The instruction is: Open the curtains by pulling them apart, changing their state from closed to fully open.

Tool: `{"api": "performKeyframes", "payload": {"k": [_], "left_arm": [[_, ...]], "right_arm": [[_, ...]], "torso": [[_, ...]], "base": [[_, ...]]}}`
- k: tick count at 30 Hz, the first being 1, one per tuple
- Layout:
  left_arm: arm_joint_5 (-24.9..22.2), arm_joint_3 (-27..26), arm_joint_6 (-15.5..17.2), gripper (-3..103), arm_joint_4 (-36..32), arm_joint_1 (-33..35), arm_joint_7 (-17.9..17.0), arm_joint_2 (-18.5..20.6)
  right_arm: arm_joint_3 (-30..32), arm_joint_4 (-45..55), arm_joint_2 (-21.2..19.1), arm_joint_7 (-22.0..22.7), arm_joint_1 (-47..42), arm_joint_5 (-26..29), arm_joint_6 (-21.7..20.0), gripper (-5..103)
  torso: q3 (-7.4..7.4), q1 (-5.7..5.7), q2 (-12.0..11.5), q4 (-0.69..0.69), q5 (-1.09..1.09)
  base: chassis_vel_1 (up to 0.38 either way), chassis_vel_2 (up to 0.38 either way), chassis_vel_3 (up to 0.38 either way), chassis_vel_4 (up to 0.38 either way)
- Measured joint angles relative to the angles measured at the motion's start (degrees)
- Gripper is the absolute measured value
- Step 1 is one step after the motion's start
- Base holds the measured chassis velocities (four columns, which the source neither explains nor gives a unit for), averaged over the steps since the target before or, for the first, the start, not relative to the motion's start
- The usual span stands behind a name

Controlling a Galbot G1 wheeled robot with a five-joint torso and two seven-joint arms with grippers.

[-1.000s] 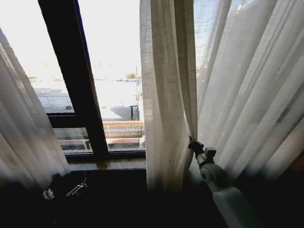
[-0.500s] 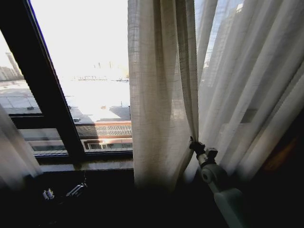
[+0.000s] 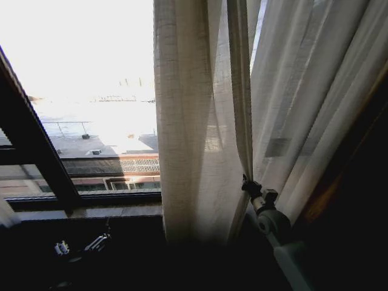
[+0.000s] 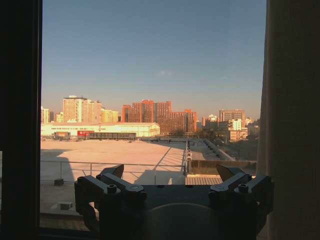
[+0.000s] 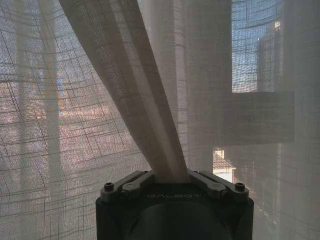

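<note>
The right curtain (image 3: 194, 121), sheer white and pleated, hangs bunched right of the bare window glass. My right gripper (image 3: 248, 185) is shut on a fold of its edge low down. In the right wrist view the pinched curtain fold (image 5: 150, 130) rises from between the jaws of the right gripper (image 5: 170, 176). My left gripper (image 3: 82, 245) sits low in the dark below the sill, apart from any fabric. In the left wrist view the left gripper (image 4: 172, 175) stands open facing the glass, with a curtain edge (image 4: 292, 125) beside it.
A black window frame bar (image 3: 33, 154) slants across the left of the glass, above a pale sill (image 3: 115, 211). More sheer pleats (image 3: 315, 103) hang at the right, with a dark area (image 3: 357, 200) beyond them.
The camera has swung right, so the black bar and left panel slid leftward. More bare glass now lies between the bar and the held curtain edge. The right gripper keeps its hold.
</note>
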Motion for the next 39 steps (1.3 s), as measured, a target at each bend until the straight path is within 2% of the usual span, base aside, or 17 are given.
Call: {"api": "performKeyframes", "payload": {"k": [24,30,31,32,34,37,38,39], "left_arm": [[0.12,0.29,-0.01,100,0.00,-0.29,-0.02,0.02],[0.07,0.35,0.01,100,-0.01,-0.32,0.01,0.06],[0.07,0.37,0.02,100,-0.01,-0.35,0.01,0.07],[0.06,0.39,0.03,100,-0.01,-0.40,0.01,0.08],[0.06,0.40,0.03,100,-0.01,-0.42,0.01,0.08],[0.05,0.44,0.08,100,-0.01,-0.50,-0.04,-0.04],[0.05,0.44,0.08,100,-0.01,-0.50,-0.04,-0.04],[0.05,0.48,0.11,100,-0.01,-0.52,-0.04,-0.12]], "right_arm": [[0.35,0.18,0.15,0.31,-1.27,-1.33,0.41,0],[0.69,0.16,0.11,0.20,-2.02,-3.16,0.60,0],[0.75,0.20,0.07,-0.01,-2.17,-3.41,0.58,-3],[0.82,0.28,-0.01,-0.27,-2.37,-3.53,0.52,1],[0.83,0.36,-0.04,-0.36,-2.47,-3.56,0.49,1],[0.88,1.45,-0.43,-0.57,-3.45,-3.56,0.44,17],[0.88,1.45,-0.43,-0.57,-3.45,-3.56,0.44,17],[0.92,2.12,-0.61,-0.58,-4.15,-3.46,0.42,22]], "torso": [[0.00,-0.02,0.00,0.00,0.00],[0.00,-0.02,0.00,-0.02,0.07],[0.00,-0.02,0.00,-0.01,0.07],[0.00,-0.02,0.00,-0.02,0.05],[0.00,-0.02,0.00,-0.02,0.04],[0.00,-0.01,0.00,0.02,-0.05],[0.00,-0.01,0.00,0.02,-0.05],[0.00,-0.01,0.00,0.02,-0.03]], "base": [[-0.349,-0.356,0.346,0.348],[-0.143,-0.190,0.190,0.147],[-0.021,-0.051,0.088,0.023],[-0.021,-0.051,0.012,-0.004],[0.000,0.000,0.000,0.000],[0.034,0.027,-0.025,-0.028],[0.051,0.066,-0.041,-0.043],[0.044,0.064,-0.035,-0.061]]}}
